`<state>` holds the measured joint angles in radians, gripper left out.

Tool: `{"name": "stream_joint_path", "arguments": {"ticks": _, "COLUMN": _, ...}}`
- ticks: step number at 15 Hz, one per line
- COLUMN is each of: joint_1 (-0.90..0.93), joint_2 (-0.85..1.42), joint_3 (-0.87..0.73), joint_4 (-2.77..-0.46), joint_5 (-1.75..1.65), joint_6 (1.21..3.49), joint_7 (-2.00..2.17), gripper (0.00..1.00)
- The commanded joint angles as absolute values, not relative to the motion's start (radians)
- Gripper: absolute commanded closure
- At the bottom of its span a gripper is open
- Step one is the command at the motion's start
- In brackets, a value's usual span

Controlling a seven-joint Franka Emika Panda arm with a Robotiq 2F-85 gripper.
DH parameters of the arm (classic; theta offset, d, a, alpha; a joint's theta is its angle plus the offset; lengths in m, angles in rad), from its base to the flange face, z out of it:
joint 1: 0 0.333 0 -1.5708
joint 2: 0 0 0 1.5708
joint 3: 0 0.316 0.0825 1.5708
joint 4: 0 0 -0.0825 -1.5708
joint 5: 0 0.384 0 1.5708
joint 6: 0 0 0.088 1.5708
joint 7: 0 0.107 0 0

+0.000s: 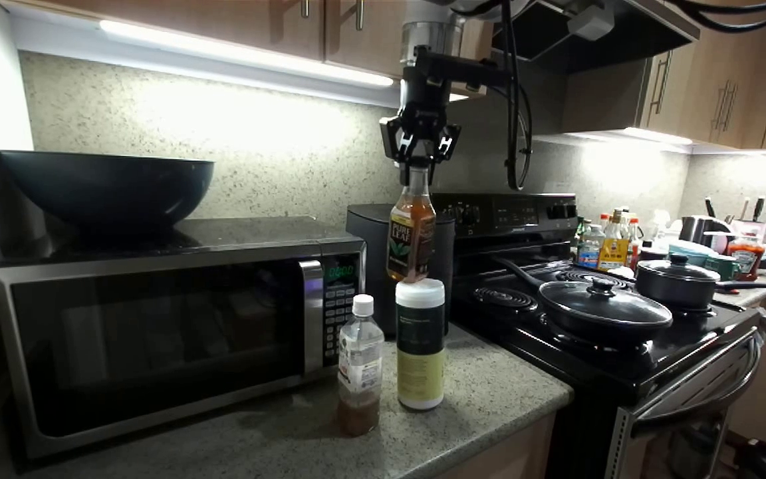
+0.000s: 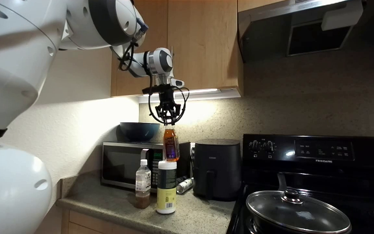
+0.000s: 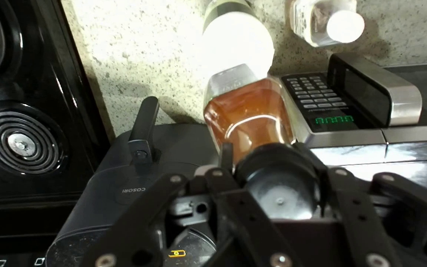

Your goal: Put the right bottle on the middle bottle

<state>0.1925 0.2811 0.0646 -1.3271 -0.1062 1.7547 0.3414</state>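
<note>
In an exterior view, leftmost on the bench [image 1: 489,392], stands a white-capped clear bottle [image 1: 360,372]. Rightward, the hand [image 1: 417,174] grasps the right bottle [image 1: 411,233] by its neck, slightly tilted, its base towards ten o'clock over the middle bottle [image 1: 421,346]; whether they touch is unclear. This looks like final alignment: next, shift towards four o'clock, straighten, lower, then release.

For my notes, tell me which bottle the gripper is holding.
The amber Pure Leaf bottle, held at its top end by the gripper; the clear white-capped bottle and the white-lidded canister both stand on the counter.
</note>
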Motion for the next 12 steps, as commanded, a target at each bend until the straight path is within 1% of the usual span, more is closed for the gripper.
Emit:
{"name": "stream_joint_path", "arguments": {"ticks": 1, "joint_1": 0.181, "joint_2": 0.212, "joint_3": 0.065, "joint_4": -1.434, "joint_5": -0.083, "joint_6": 1.853, "joint_7": 0.345, "gripper": 0.82}}
{"name": "stream_joint_path", "arguments": {"ticks": 8, "joint_1": 0.202, "joint_2": 0.133, "joint_3": 0.054, "joint_4": -1.504, "joint_5": -0.163, "joint_6": 1.865, "joint_7": 0.424, "gripper": 0.82}}
{"name": "stream_joint_path", "arguments": {"ticks": 12, "joint_1": 0.202, "joint_2": 0.086, "joint_3": 0.079, "joint_4": -1.52, "joint_5": -0.175, "joint_6": 1.854, "joint_7": 0.448, "gripper": 0.82}}
